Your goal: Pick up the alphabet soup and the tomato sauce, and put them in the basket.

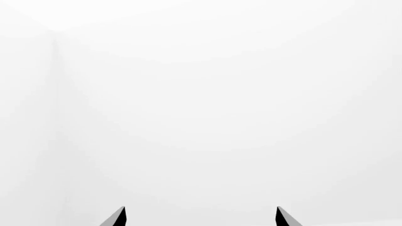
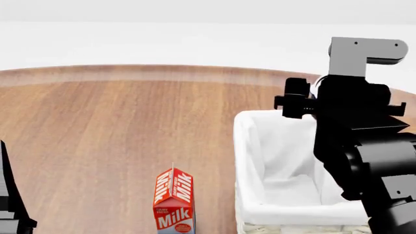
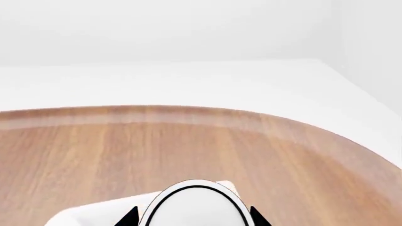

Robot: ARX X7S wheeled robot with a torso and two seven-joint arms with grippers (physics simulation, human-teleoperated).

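Note:
In the right wrist view my right gripper (image 3: 195, 217) is shut on a can with a silvery-white round top (image 3: 195, 200). Its label is hidden, so I cannot tell whether it is the alphabet soup or the tomato sauce. The can hangs over the white liner of the basket (image 3: 94, 213). From the head, my right arm (image 2: 357, 126) reaches over the back right of the basket (image 2: 248, 161) and hides the can. Inside the basket only white cloth shows. My left gripper (image 1: 201, 217) is open, its fingertips (image 1: 119, 217) wide apart against plain white, with nothing between them.
A red and white milk carton (image 2: 174, 202) stands on the round wooden table (image 2: 97, 136), just left of the basket. My left arm (image 2: 9, 195) shows at the near left edge. The table's curved far edge (image 3: 188, 115) meets a white floor.

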